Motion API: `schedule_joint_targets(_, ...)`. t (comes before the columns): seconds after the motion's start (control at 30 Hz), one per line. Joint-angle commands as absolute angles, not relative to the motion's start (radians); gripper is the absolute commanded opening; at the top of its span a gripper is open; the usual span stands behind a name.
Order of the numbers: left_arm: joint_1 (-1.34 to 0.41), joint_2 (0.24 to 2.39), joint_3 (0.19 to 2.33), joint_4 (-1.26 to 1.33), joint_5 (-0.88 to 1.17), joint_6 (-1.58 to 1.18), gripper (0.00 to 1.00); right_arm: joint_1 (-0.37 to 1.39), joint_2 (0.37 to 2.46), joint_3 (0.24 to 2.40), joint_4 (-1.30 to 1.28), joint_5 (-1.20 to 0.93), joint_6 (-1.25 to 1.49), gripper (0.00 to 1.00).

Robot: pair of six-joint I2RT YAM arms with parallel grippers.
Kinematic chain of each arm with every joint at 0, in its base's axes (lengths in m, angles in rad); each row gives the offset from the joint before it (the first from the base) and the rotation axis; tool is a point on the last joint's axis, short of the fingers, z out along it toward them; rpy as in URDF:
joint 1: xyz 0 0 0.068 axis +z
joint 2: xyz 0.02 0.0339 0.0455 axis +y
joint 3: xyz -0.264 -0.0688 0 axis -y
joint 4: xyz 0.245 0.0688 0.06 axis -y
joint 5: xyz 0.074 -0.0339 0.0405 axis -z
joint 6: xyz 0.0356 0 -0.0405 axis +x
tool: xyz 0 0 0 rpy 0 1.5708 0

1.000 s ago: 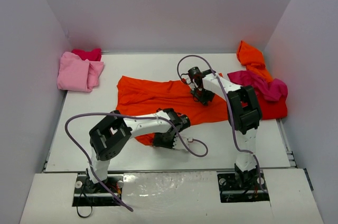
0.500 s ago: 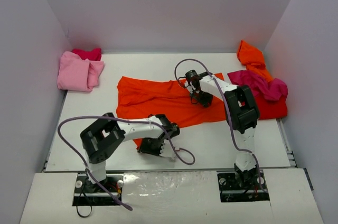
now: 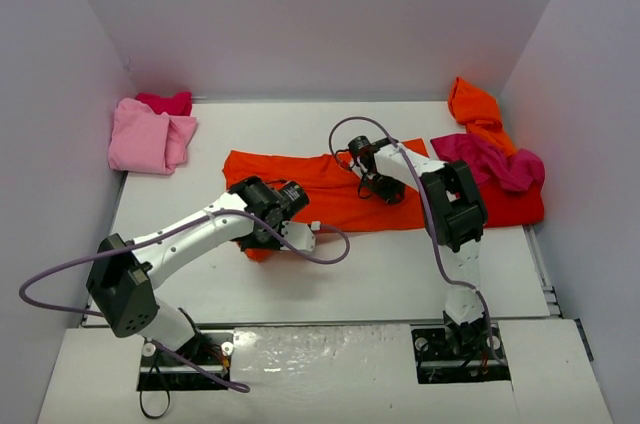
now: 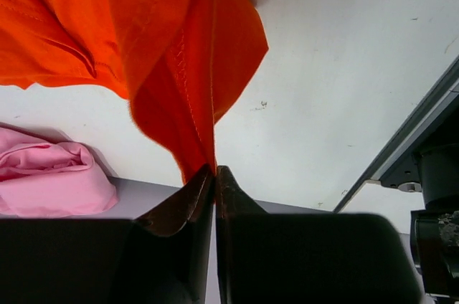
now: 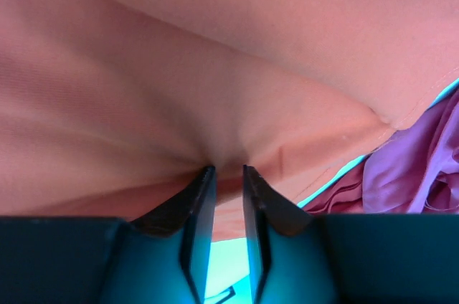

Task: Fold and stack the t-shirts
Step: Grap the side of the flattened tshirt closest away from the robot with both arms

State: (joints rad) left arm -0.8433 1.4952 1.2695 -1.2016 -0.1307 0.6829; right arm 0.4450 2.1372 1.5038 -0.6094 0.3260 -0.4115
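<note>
On the white worktop point(image 3: 400, 264) the orange shirt point(image 3: 330, 189) lay spread across the middle. A heap point(image 3: 495, 169) of magenta and orange shirts sat at its right end, and the pink shirts point(image 3: 148, 134) lay well apart in the far left corner. The left hand point(image 4: 214, 172) was clamped tight on the orange shirt's near left edge, while the right hand point(image 5: 224, 171), fingers almost together, rested on the cloth near the shirt's far right part.
</note>
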Motion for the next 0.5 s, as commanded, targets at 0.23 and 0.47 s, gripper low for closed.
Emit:
schedule_joint_targets(0.23, -0.694, 1.558, 1.350, -1.034, -0.131, 0.757, 0.43, 0.427, 2.170, 1.480, -0.632, 0.276, -0.379, 0.29)
schedule_joint_targets(0.47, -0.620, 1.578, 1.398, -0.998, -0.121, 0.774, 0.54, 0.393, 2.030, 1.545, -0.620, 0.327, -0.378, 0.34)
